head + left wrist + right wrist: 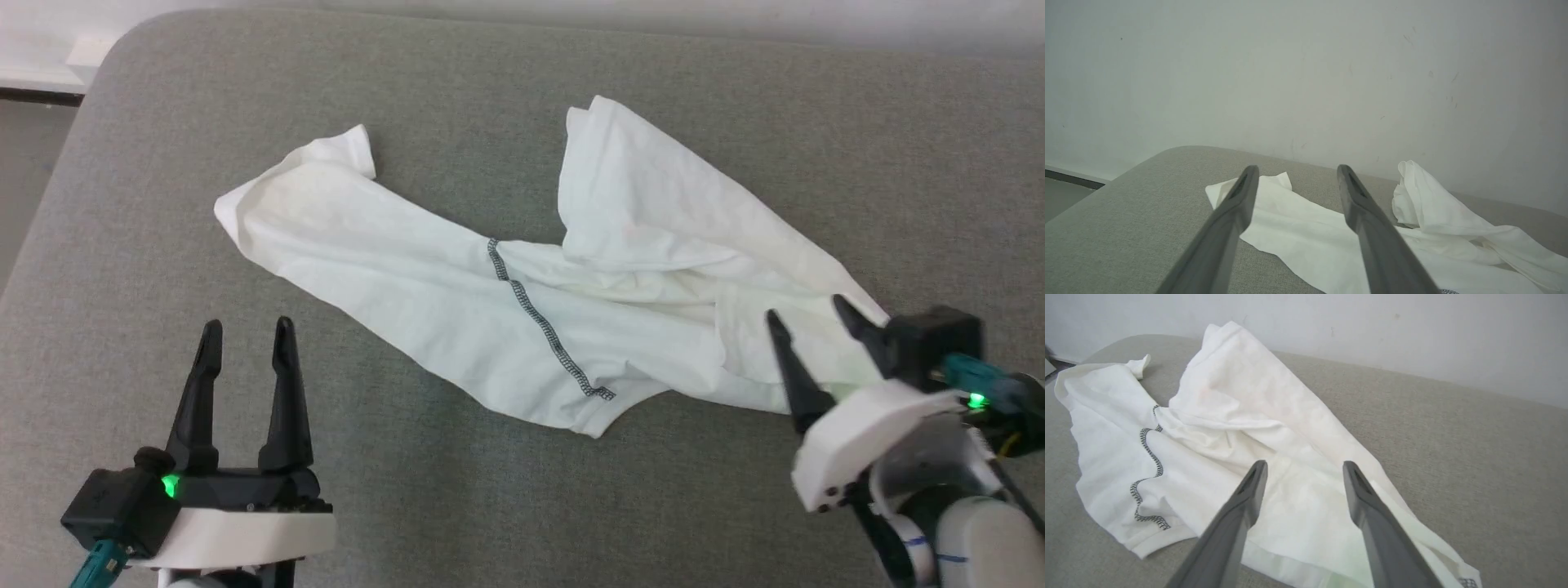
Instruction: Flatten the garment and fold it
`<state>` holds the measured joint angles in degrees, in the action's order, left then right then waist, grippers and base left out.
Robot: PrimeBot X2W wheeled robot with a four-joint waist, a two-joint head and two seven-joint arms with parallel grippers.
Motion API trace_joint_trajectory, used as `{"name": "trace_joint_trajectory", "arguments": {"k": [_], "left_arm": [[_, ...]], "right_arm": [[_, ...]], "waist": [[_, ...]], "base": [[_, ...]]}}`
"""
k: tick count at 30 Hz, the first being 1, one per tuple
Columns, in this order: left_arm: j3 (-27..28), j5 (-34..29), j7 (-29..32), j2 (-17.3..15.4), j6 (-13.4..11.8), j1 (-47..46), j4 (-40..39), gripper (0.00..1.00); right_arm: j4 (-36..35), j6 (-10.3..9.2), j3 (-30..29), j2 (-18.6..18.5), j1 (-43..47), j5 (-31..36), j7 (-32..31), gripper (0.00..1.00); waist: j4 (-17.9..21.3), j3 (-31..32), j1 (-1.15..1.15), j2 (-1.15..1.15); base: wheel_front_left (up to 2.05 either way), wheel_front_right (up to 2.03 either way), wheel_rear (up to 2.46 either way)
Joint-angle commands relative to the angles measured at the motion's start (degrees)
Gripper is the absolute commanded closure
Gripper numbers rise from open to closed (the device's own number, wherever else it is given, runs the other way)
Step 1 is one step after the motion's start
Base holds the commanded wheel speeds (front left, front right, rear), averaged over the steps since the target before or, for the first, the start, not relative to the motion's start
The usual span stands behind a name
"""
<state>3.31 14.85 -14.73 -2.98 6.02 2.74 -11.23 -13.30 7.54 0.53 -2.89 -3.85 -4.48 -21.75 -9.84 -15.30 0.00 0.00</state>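
- Garment (457,327) lies crumpled and unfolded, mid-worktop (735,106); a dark zigzag seam (539,322) faces up.
- Left gripper (247,327): fingers wide, empty, on the near side, apart from the cloth.
- Right gripper (804,308): fingers wide, holding nothing, over the garment's right edge.

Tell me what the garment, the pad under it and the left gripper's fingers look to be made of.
The garment: thin white knit, likely cotton or a blend, matte; it creases softly and carries a dark zigzag seam.
The pad: grey woven upholstery, matte, with a fine visible weave.
The fingers of the left gripper: dark moulded plastic or rubber with a dull sheen; which one is unclear.
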Motion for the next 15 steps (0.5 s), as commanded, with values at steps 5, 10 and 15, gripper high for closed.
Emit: {"name": "trace_joint_trajectory", "arguments": {"k": [5,10,15], "left_arm": [[-0.80,1.04,-0.27,0.10,0.20,-1.62,0.53,0.00],[-0.99,1.57,-0.27,0.10,0.03,-2.25,0.71,0.00],[-0.98,1.93,-0.27,0.10,-0.10,-2.33,0.82,0.00]], "right_arm": [[0.96,-0.05,5.79,0.02,-1.81,4.41,-6.70,0.00],[0.83,-0.05,8.80,-0.22,-1.45,6.11,-12.01,0.00],[0.12,-0.05,9.22,-0.77,-0.68,6.68,-13.88,0.00]], "waist": [[-1.82,-1.13,0.00,0.00],[-3.19,-2.09,0.00,0.00],[-3.73,-2.61,0.00,0.00]], "base": [[0.00,0.00,0.00],[0.00,0.00,0.00],[0.00,0.00,0.00]]}}
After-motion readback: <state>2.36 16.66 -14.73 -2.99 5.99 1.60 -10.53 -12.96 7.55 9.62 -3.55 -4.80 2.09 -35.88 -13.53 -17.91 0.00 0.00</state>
